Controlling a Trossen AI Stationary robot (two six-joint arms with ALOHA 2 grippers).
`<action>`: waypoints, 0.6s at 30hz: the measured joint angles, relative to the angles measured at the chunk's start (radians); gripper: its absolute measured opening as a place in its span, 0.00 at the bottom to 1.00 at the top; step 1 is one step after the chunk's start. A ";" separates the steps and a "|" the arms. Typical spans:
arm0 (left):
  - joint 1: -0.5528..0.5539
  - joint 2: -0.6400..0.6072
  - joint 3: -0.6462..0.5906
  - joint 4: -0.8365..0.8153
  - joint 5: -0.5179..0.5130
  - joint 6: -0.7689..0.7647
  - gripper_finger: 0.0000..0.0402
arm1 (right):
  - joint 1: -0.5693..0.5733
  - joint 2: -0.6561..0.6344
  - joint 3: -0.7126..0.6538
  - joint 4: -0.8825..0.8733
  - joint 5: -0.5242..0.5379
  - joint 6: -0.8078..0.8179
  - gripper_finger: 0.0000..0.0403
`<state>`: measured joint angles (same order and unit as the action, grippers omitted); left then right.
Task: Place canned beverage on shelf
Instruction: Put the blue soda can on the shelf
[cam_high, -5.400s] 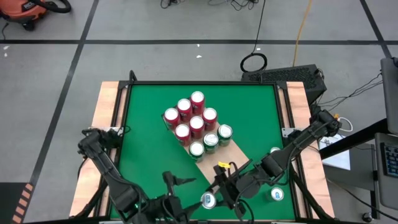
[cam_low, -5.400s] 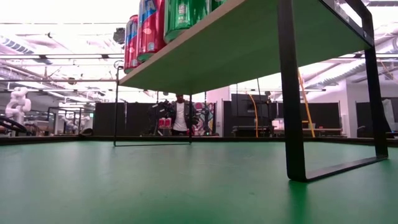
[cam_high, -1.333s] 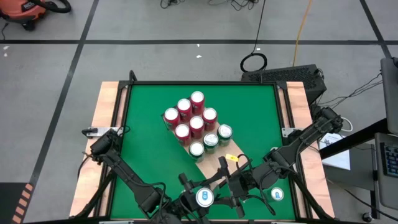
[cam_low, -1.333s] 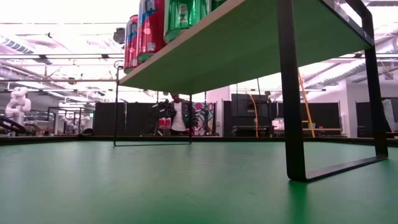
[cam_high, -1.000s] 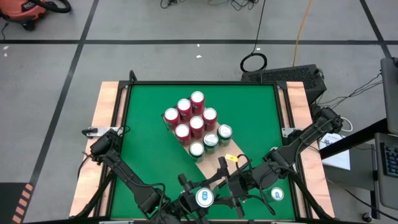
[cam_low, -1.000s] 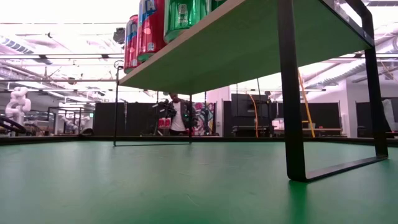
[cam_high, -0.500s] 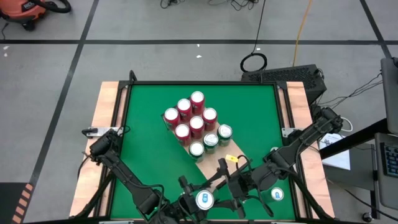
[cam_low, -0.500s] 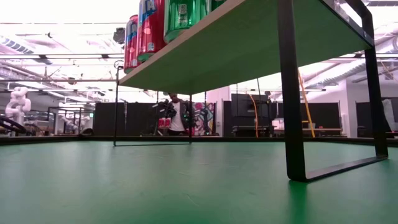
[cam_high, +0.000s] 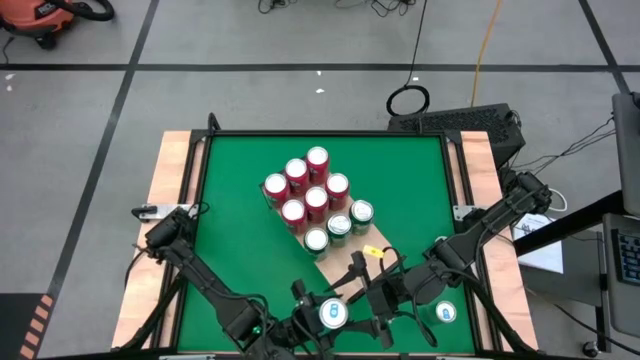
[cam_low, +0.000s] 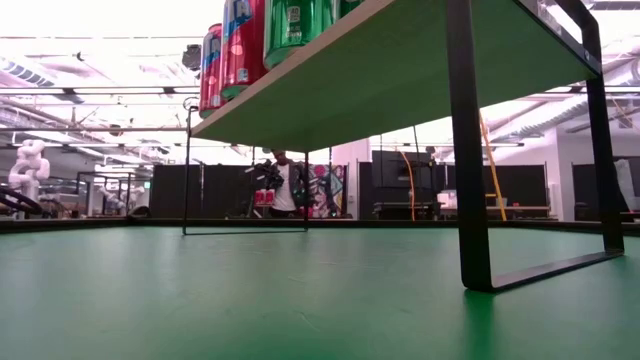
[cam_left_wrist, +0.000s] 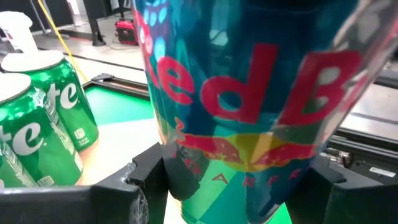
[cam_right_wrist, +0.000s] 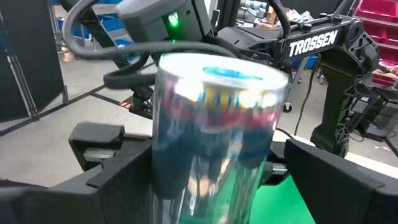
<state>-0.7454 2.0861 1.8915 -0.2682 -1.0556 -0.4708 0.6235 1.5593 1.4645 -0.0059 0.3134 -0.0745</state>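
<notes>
A blue Red Bull can (cam_high: 332, 313) with a silver top stands upright between both grippers, just off the near corner of the shelf (cam_high: 347, 263). My left gripper (cam_left_wrist: 236, 186) comes at it from the table's left, my right gripper (cam_right_wrist: 211, 180) from the right; both are shut on it. The light wood shelf stands on dark legs (cam_low: 468, 150). Red and green cans (cam_high: 315, 200) stand on their bases on it, and also show in the low view (cam_low: 240, 45) and the left wrist view (cam_left_wrist: 37, 124). My left gripper pinches the can's lower wall (cam_left_wrist: 180, 168) between its two fingers, which come in level from the table's near left. The can stands upright in the hold. My right gripper has the can's wall (cam_right_wrist: 168, 162) between its two fingers, a little below the rim. It comes in level from the table's right, facing the left arm.
Another blue-topped can (cam_high: 443, 313) stands on the green table (cam_high: 230, 230) near its right near corner. Bare board lies at the shelf's near end, beside the green cans. A person (cam_low: 288, 185) stands far back in the room.
The can, held by both grippers, has crept a little toward the far edge and the shelf, staying upright.
</notes>
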 joint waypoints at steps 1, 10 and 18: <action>0.003 0.000 0.000 -0.008 0.003 -0.006 0.57 | 0.000 0.000 0.000 0.000 0.001 0.005 0.87; 0.018 0.000 0.000 -0.038 0.034 -0.020 0.57 | 0.000 -0.001 0.058 -0.047 0.005 0.018 0.86; 0.023 0.000 -0.001 -0.066 0.041 -0.023 0.57 | 0.000 -0.002 0.098 -0.152 -0.001 0.061 0.75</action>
<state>-0.7220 2.0861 1.8908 -0.3342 -1.0149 -0.4934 0.6231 1.5574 1.5621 -0.1575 0.3127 -0.0132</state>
